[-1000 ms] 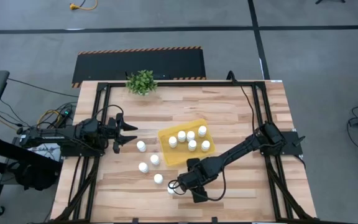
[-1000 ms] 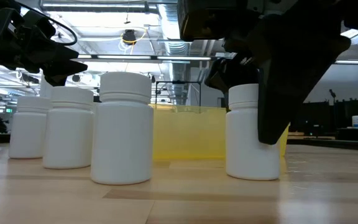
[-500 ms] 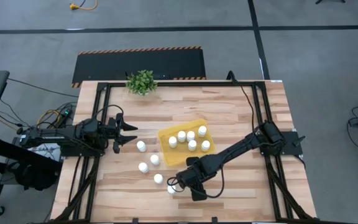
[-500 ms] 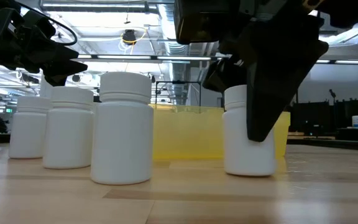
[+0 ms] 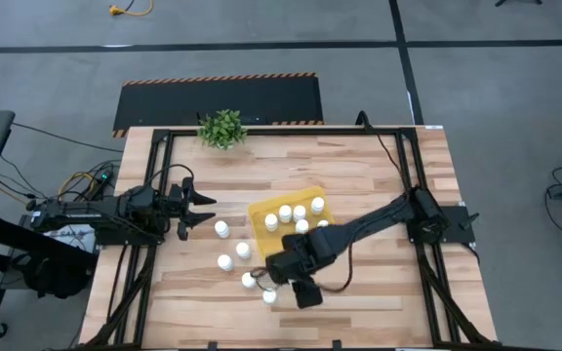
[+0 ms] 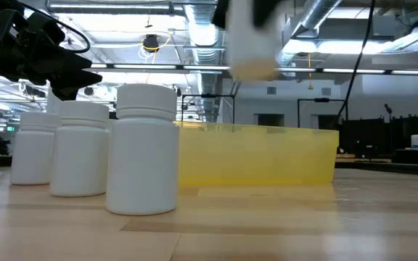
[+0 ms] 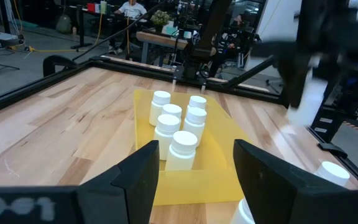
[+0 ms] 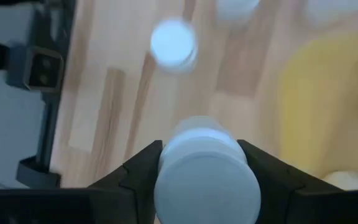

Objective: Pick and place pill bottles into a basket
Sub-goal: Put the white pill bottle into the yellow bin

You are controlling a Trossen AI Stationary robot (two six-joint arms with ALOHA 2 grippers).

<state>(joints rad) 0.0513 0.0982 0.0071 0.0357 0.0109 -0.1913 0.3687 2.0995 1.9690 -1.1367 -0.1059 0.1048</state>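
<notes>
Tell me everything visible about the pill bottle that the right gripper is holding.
The held bottle is a small white cylinder with a white cap, seemingly plastic. The right gripper is shut on it, one dark finger on each side. In the low view it is blurred and hangs well above the table, touching nothing else. From above, it lies beside the yellow basket's near corner, not over it.

The basket (image 5: 287, 229) is set near the middle of the table (image 5: 379, 175), with six pill bottles (image 7: 181, 150) standing inside it. Four more bottles (image 5: 222, 229) are left on the table to its left, between it and the left gripper (image 5: 203, 210). The right gripper (image 5: 271, 283) is held just off the basket's near left corner, apparently above the table, with a bottle (image 8: 205, 171) between its fingers. A potted plant (image 5: 222, 128) is placed at the far edge.
</notes>
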